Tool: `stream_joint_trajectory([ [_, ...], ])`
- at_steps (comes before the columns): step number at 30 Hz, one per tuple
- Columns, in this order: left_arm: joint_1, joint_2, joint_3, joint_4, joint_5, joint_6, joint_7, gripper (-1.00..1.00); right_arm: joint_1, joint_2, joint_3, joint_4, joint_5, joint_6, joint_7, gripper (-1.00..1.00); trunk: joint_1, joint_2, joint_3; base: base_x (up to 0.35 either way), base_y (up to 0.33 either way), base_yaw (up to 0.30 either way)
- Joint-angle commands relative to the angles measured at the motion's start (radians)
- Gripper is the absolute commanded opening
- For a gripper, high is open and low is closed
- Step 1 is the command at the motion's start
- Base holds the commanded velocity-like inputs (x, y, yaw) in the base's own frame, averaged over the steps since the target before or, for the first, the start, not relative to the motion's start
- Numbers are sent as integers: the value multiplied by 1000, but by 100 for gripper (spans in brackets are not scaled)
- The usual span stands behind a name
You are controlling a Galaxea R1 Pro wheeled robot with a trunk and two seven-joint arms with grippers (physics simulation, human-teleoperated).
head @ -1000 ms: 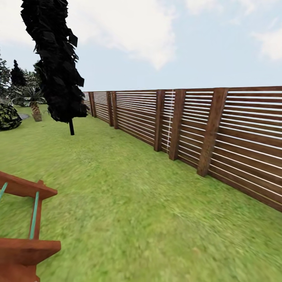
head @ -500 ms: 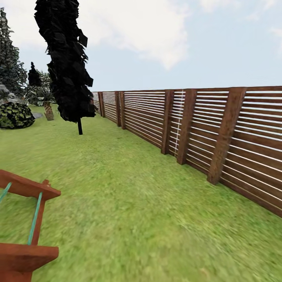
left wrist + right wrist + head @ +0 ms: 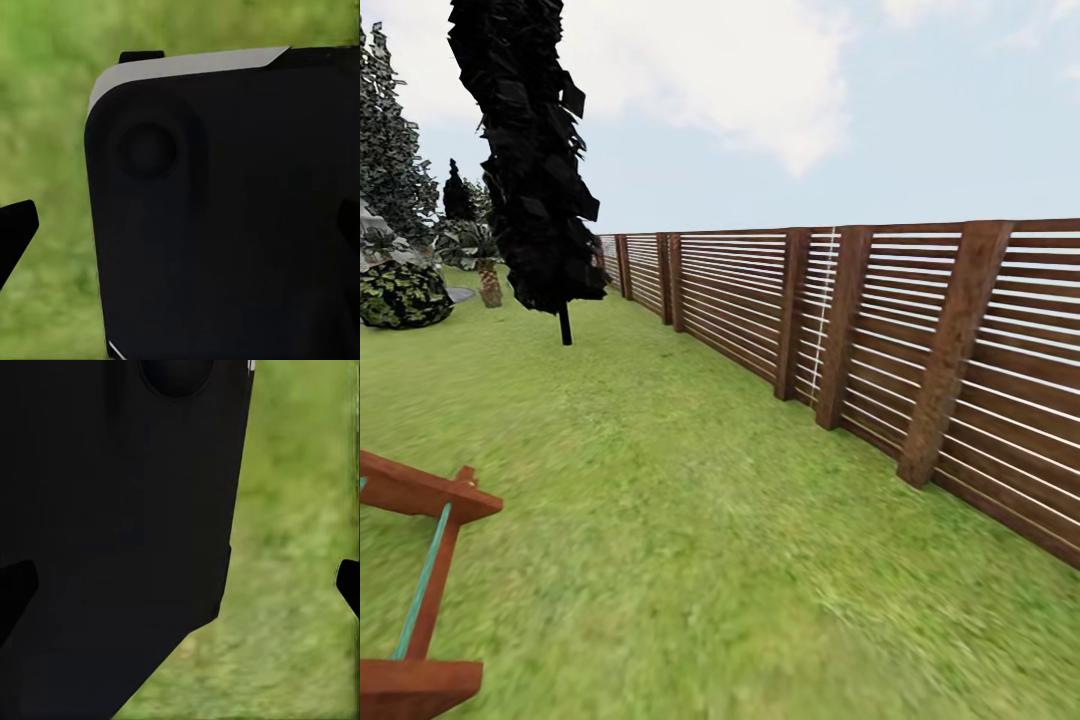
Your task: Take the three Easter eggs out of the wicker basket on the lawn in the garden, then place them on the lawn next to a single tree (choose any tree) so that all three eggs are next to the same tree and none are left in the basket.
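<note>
I look out over the lawn (image 3: pixel 690 520), flat green grass running away from me toward the far corner of the garden. The brown slatted fence (image 3: pixel 880 340) edges it on my right, its long line running from close beside me at the right away toward the middle distance, its posts upright. A near-black conifer (image 3: pixel 530 150) stands upright on the grass near the fence's far end, its thin dark trunk (image 3: pixel 565 325) planted straight in the lawn. Farther off at the left there is a mottled green shrub (image 3: pixel 402 295), a short palm (image 3: pixel 485 260) just beside it, and a taller mottled green-white tree crown (image 3: pixel 395 150) rising at the picture's edge; its trunk I cannot make out. Close to me at the lower left sits a red-brown wooden frame (image 3: pixel 420 590) with a teal bar (image 3: pixel 422 585) slanting across it.

At my left wrist, a dark rounded housing (image 3: pixel 225 210) blocks most of the grass below; one dark tip of my left fingers (image 3: pixel 15 232) shows at the edge. At my right wrist, dark finger tips (image 3: pixel 15 589) show at both edges with grass between. How far either pair is spread I cannot tell, and I see nothing held.
</note>
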Motion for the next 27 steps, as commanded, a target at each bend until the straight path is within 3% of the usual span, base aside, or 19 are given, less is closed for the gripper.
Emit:
stream_joint_trajectory([
  [1,1,0,0,-3,-4,1,0,100,-1,0,-1,1,8,0,-1,100,1,0,-1,298,-152,0],
  [6,1,0,0,-3,-4,1,0,100,-1,0,-1,1,8,0,-1,100,1,0,-1,298,-152,22],
  [15,1,0,0,-3,-4,1,0,100,-1,0,-1,1,8,-1,-1,100,1,0,-1,297,-154,205],
  [27,1,0,0,-3,-4,1,0,100,-1,0,0,1,8,-1,-1,100,1,0,-1,287,-163,8],
])
